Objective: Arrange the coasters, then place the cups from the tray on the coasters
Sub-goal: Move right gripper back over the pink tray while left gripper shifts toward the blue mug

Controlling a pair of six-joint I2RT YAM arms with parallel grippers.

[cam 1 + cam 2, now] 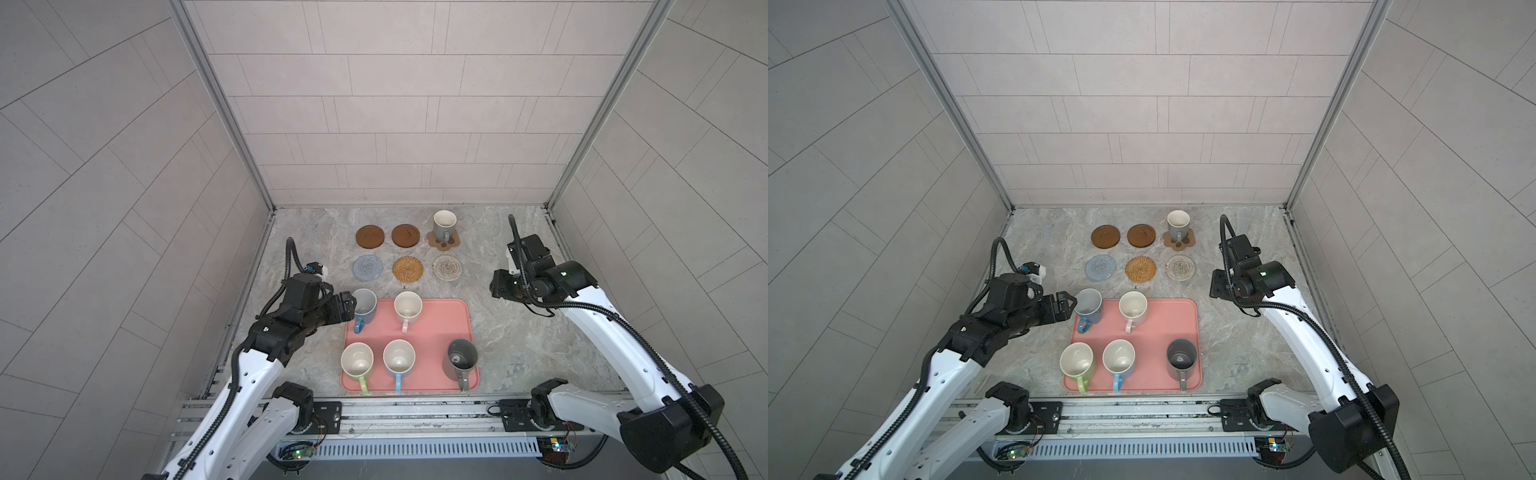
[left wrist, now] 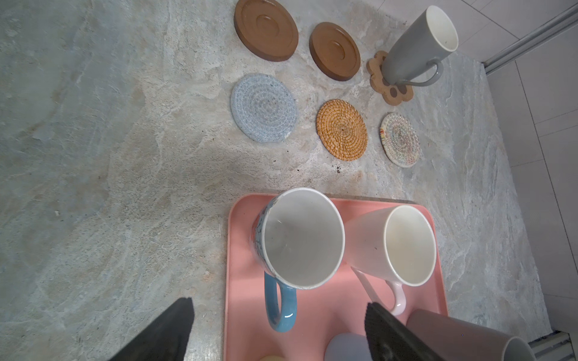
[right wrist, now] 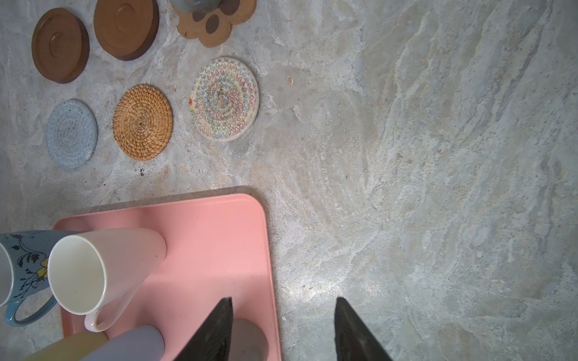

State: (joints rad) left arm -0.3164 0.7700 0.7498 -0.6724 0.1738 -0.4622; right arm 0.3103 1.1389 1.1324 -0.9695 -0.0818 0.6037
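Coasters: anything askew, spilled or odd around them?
All six lie flat in two tidy rows. Only oddity: small dark specks on the marble tabletop beside the golden rattan round coaster.

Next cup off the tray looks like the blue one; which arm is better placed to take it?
Left, probably. The left claw, open, is right beside the blue cup at the tray's far left corner. The right claw hangs beyond the tray's right edge, with the pink cup in between.

Salmon-pink tray (image 1: pixel 440 328); blue mug (image 3: pixel 28 259) (dark floral scrollwork, one yellow flower).
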